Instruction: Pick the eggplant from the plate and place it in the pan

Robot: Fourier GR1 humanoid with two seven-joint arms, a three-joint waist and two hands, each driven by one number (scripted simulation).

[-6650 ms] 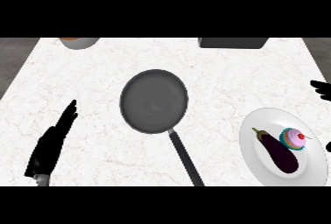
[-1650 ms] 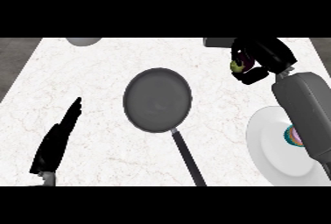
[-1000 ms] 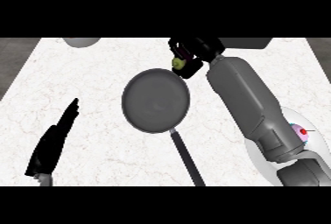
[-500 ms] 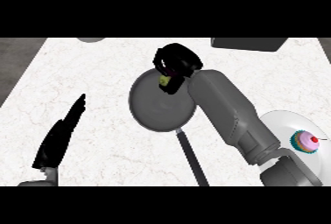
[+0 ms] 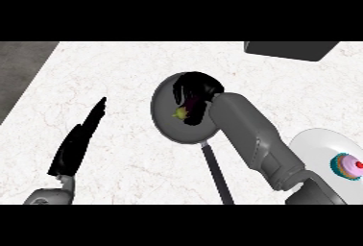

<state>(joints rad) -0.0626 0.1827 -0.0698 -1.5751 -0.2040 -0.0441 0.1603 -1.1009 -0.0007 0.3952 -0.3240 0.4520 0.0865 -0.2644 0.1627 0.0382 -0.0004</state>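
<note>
My right hand (image 5: 195,90) hangs over the grey pan (image 5: 169,126) with its fingers curled round the dark purple eggplant (image 5: 188,107). The eggplant's green stem end pokes out below the hand, inside the pan's rim. My grey right forearm (image 5: 249,138) stretches from the lower right across the pan's right side and hides that part. The white plate (image 5: 318,153) lies at the right edge. My left hand (image 5: 79,139) rests at the lower left, fingers straight, well away from the pan.
A pink cupcake in a teal wrapper (image 5: 349,165) sits on the plate. The pan's dark handle (image 5: 215,173) runs toward the lower edge. A dark grey box (image 5: 289,49) stands at the back right. The counter's left edge shows at the upper left.
My right hand lifted the eggplant off the plate, carried it leftward over the back of the counter, and now has come down over the pan. The left hand stayed still.
</note>
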